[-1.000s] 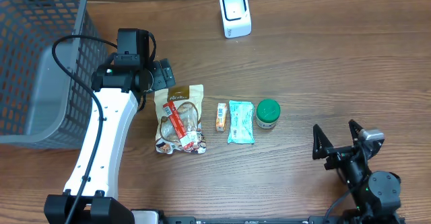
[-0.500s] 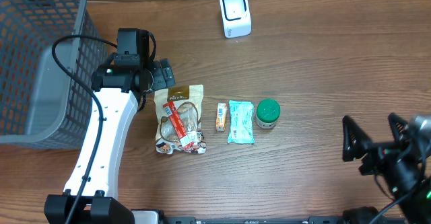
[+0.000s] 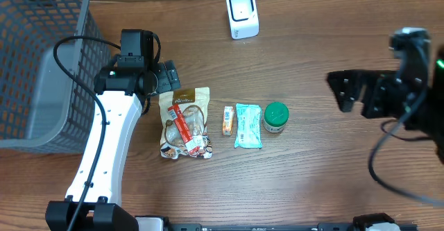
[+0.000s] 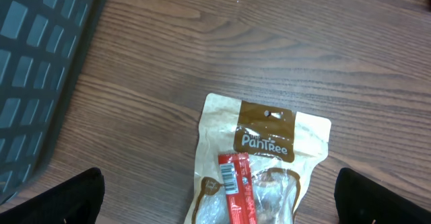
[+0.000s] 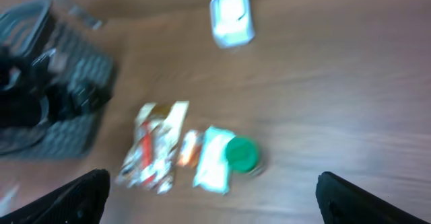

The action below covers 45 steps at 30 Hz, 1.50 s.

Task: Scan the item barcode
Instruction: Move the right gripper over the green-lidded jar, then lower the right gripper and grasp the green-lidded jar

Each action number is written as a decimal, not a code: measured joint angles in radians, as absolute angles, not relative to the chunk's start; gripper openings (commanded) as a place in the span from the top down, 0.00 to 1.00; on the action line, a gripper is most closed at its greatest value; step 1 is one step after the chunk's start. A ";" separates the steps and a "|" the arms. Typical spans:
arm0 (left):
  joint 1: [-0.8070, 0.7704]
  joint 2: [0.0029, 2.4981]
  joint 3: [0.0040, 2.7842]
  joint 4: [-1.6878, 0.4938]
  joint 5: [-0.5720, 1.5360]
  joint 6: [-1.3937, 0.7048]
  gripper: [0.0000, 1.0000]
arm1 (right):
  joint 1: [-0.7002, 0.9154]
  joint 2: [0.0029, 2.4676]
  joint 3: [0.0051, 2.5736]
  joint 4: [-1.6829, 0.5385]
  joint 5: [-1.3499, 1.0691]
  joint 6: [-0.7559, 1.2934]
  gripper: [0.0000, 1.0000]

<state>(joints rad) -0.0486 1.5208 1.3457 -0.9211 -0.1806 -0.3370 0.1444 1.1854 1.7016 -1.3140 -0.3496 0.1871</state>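
A tan and brown snack pouch [image 3: 186,100] printed "PanTree" is laid flat near the middle of the wooden table [image 3: 312,182]. A red stick packet [image 3: 184,130] is rested lengthwise on its clear front. In the left wrist view a barcode is seen on the upper end of that packet.

To the pouch's right a short row is formed by a small orange sachet [image 3: 227,120], a pale teal flat packet [image 3: 248,125] and a small jar with a green lid [image 3: 275,117]. The sachet and the teal packet are set just beside each other. Whether the jar touches the teal packet cannot be told.

A white box-shaped barcode scanner [image 3: 243,14] is stood at the table edge away from the arm bases, well apart from the row. A grey plastic mesh basket [image 3: 41,23] is placed at the left corner of that edge.

The left gripper [image 4: 217,187] is held over the top edge of the pouch, its jaws spread wide and nothing grasped. No contact with the pouch can be made out.

The right gripper [image 3: 361,93] is raised over the right side of the table, well apart from every item, its jaws likewise spread wide and empty. The right wrist view is blurred, so the row, the scanner and the basket are made out there only as smears.
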 measured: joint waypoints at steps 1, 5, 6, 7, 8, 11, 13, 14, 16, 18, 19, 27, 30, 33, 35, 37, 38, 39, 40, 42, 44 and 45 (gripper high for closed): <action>-0.049 1.521 1.345 -0.921 -0.180 -0.337 0.00 | 0.145 1.207 1.702 -1.312 -0.377 0.186 0.06; -0.049 1.521 1.345 -0.921 -0.181 -0.337 0.00 | 0.145 1.277 1.702 -1.331 -0.392 0.261 0.09; -0.049 1.521 1.345 -0.921 -0.180 -0.337 0.00 | 0.147 1.300 1.702 -1.341 -0.379 0.296 0.09; -0.049 1.521 1.345 -0.921 -0.180 -0.337 0.00 | 0.151 1.321 1.702 -1.352 -0.363 0.321 0.09; -0.049 1.521 1.345 -0.920 -0.180 -0.337 0.00 | 0.158 1.343 1.702 -1.364 -0.345 0.349 0.09; -0.049 1.521 1.345 -0.921 -0.180 -0.337 0.00 | 0.209 1.423 1.702 -1.399 -0.268 0.453 0.09; -0.049 1.521 1.345 -0.921 -0.180 -0.337 0.00 | 0.248 1.470 1.702 -1.412 -0.227 0.509 0.09; -0.049 1.521 1.345 -0.921 -0.180 -0.337 0.00 | 0.278 1.503 1.702 -1.418 -0.200 0.546 0.09; -0.049 1.521 1.345 -0.921 -0.180 -0.337 0.00 | 0.324 1.554 1.702 -1.426 -0.164 0.592 0.09; -0.049 1.521 1.346 -0.921 -0.180 -0.337 0.00 | 0.365 1.604 1.702 -1.430 -0.131 0.630 0.08; -0.049 1.521 1.345 -0.921 -0.180 -0.337 0.00 | 0.390 1.635 1.702 -1.430 -0.110 0.653 0.04; -0.049 1.521 1.345 -0.920 -0.180 -0.337 0.01 | 0.472 1.842 1.702 -1.417 -0.034 0.790 0.00; -0.049 1.521 1.345 -0.921 -0.180 -0.337 0.00 | 0.479 1.897 1.702 -1.394 -0.033 0.826 0.00; -0.049 1.521 1.345 -0.921 -0.180 -0.337 0.00 | 0.496 1.932 1.702 -1.374 -0.033 0.843 0.00; -0.049 1.521 1.345 -0.921 -0.180 -0.337 0.00 | 0.512 1.948 1.702 -1.365 -0.034 0.850 0.00; -0.049 1.521 1.345 -0.921 -0.180 -0.337 0.00 | 0.524 1.961 1.702 -1.355 -0.033 0.863 0.00; -0.049 1.521 1.345 -0.921 -0.180 -0.337 0.01 | 0.529 1.967 1.702 -1.354 -0.030 0.868 0.00; -0.049 1.521 1.345 -0.921 -0.180 -0.337 0.00 | 0.531 1.971 1.702 -1.354 -0.025 0.872 0.00; -0.049 1.521 1.345 -0.921 -0.180 -0.337 0.00 | 0.533 1.974 1.702 -1.354 -0.023 0.878 0.00; -0.049 1.521 1.345 -0.920 -0.180 -0.337 0.00 | 0.532 1.982 1.702 -1.354 -0.018 0.888 0.00; -0.049 1.520 1.345 -0.920 -0.180 -0.337 0.00 | 0.532 1.991 1.702 -1.350 -0.014 0.894 0.00; -0.049 1.521 1.345 -0.921 -0.180 -0.337 0.01 | 0.532 1.994 1.699 -1.342 -0.014 0.897 0.00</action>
<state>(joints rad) -0.0486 1.5208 1.3453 -0.9207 -0.1802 -0.3370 0.5316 1.9938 1.6985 -1.3418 -0.0135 0.8974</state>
